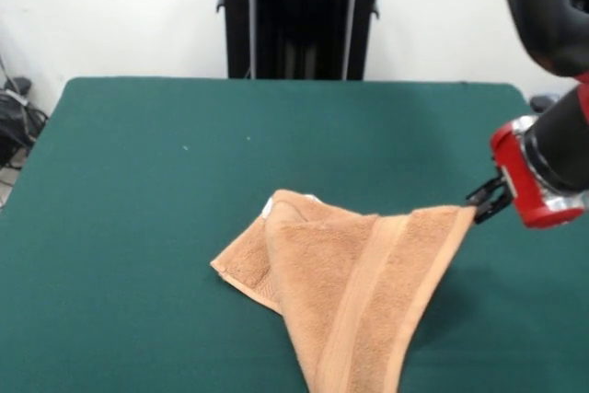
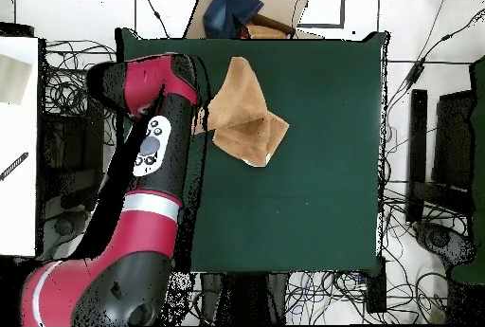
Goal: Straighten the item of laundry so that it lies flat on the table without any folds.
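Note:
The orange-tan towel [image 1: 354,287] lies crumpled on the green table [image 1: 138,181], in the near right part of the front view. Its left part is folded over itself, and a woven band runs down the middle. A bit of white shows at its far left corner [image 1: 268,210]. My gripper [image 1: 486,200] is shut on the towel's right corner and holds it slightly above the table, so the cloth is stretched toward it. In the overhead view the towel [image 2: 248,115] lies near the table's [image 2: 332,181] left far edge, with the gripper [image 2: 199,122] at its left corner.
The robot's black pedestal [image 1: 299,16] stands behind the table's far edge. In the overhead view a cardboard box with blue cloth [image 2: 248,6] sits just beyond the table's top edge. Cables lie on the floor around the table. The towel's near end stops just short of the table's front edge.

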Controlling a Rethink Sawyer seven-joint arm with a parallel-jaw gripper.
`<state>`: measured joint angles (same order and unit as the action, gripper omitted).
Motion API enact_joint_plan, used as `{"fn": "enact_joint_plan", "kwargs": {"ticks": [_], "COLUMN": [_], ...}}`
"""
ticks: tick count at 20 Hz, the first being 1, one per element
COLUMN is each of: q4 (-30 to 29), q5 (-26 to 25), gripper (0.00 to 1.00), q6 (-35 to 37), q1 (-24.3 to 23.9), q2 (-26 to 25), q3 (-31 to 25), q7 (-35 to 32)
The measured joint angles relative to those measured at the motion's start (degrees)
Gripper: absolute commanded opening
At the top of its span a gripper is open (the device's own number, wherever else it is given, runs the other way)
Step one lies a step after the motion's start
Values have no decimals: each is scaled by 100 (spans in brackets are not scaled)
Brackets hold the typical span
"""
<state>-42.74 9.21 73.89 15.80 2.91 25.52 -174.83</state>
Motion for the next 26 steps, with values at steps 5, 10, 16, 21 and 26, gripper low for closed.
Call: {"fn": "enact_joint_plan", "kwargs": {"ticks": [5, 10, 16, 21, 26], "q4": [57, 74, 282, 440, 706], "q5": [97, 115, 205, 345, 607], "gripper": [0, 0, 0, 0, 0], "q6": [39, 38, 39, 40, 39], "q1": [70, 77, 63, 19, -88], "q2": [9, -9, -161, -277, -451], "q3": [16, 18, 25, 26, 26], "q7": [0, 0, -1, -1, -8]}}
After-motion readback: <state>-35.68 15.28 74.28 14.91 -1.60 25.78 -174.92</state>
